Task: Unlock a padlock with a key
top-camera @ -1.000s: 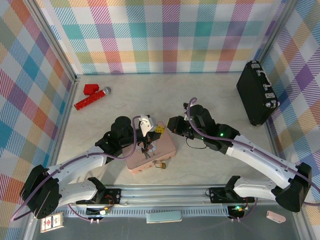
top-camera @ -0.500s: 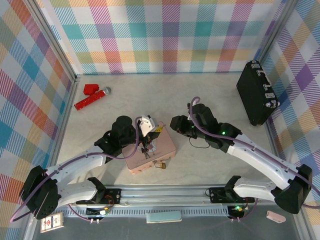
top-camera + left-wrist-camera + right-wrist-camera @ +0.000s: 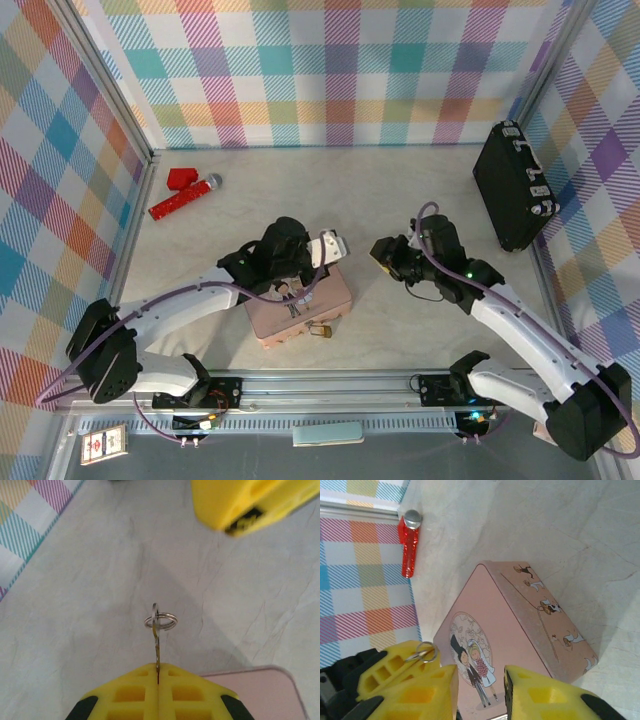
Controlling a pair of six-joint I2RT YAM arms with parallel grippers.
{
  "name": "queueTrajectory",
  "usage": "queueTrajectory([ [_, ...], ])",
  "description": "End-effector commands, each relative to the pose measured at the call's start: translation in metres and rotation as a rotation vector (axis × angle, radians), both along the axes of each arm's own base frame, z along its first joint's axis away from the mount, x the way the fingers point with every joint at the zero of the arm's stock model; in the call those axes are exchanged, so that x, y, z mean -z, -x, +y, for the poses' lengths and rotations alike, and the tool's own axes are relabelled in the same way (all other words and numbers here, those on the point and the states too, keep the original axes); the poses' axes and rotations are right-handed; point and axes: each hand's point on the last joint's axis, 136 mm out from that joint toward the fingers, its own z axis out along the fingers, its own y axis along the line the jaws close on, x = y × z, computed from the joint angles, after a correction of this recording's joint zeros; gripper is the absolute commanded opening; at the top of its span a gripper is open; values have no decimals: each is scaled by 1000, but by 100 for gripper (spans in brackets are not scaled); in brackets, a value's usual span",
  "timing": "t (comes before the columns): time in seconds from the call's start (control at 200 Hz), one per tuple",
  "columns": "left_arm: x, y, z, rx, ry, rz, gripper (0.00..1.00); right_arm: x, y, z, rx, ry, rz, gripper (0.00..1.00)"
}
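My left gripper (image 3: 158, 669) is shut on the key (image 3: 157, 647), a thin blade standing on edge with its silver ring (image 3: 161, 621) at the far end. In the top view this gripper (image 3: 330, 250) hovers over the far right corner of the pink tin (image 3: 290, 310). The brass padlock (image 3: 320, 330) hangs at the tin's near edge. My right gripper (image 3: 480, 690) is open with nothing between its fingers, just right of the tin (image 3: 515, 620) and facing it. Its view also catches the left fingers (image 3: 385, 675) with the key ring (image 3: 425, 652).
A black case (image 3: 515, 185) leans against the right wall. A red toy microphone (image 3: 185, 196) and a small red block (image 3: 181, 177) lie at the far left by the wall. Bare tabletop (image 3: 400, 190) stretches beyond the tin.
Both grippers have shifted to the right. The left one, still holding the key, now sits over the tin's far right corner. The right one has backed off the tin and opened.
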Motion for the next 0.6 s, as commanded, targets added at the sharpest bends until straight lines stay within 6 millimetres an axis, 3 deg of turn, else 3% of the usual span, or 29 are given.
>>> queueTrajectory([
  [0.0, 8, -2, 2, 19, -167, -82, 0, -12, 3, 5, -15, -128, 14, 29],
  [0.16, 16, -2, -10, 80, -312, -149, 0, -9, 5, 13, -36, -224, 73, 29],
  [0.475, -1, 2, -29, 173, -323, -235, 0, 5, 9, 25, -49, -333, 169, 26],
  [0.595, 5, 8, -28, 202, -359, -230, 0, 5, 9, 26, -45, -350, 183, 25],
])
